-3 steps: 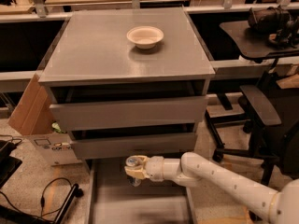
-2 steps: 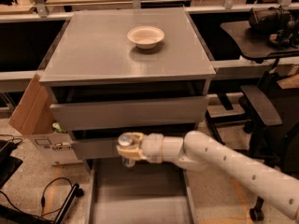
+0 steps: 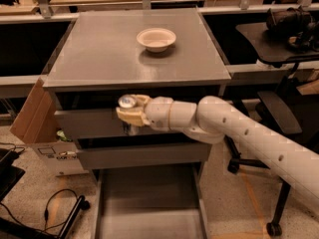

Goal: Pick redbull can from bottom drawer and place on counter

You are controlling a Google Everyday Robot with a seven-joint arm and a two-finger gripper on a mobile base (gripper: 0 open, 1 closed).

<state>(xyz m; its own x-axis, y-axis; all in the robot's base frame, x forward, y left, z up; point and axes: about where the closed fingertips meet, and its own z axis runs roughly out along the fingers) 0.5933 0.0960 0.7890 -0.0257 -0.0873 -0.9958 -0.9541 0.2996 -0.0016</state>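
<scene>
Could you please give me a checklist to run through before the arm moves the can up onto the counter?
1. Gripper shut around the slim blue-and-silver redbull can: ok.
2. Can lifted clear of the long grey bottom drawer: ok.
3. Can upright: ok.
4. Can above the flat grey counter edge: not ok, it hangs level with the upper grey drawer front.
5. Landing spot: bare counter in front of the round white bowl: ok.
</scene>
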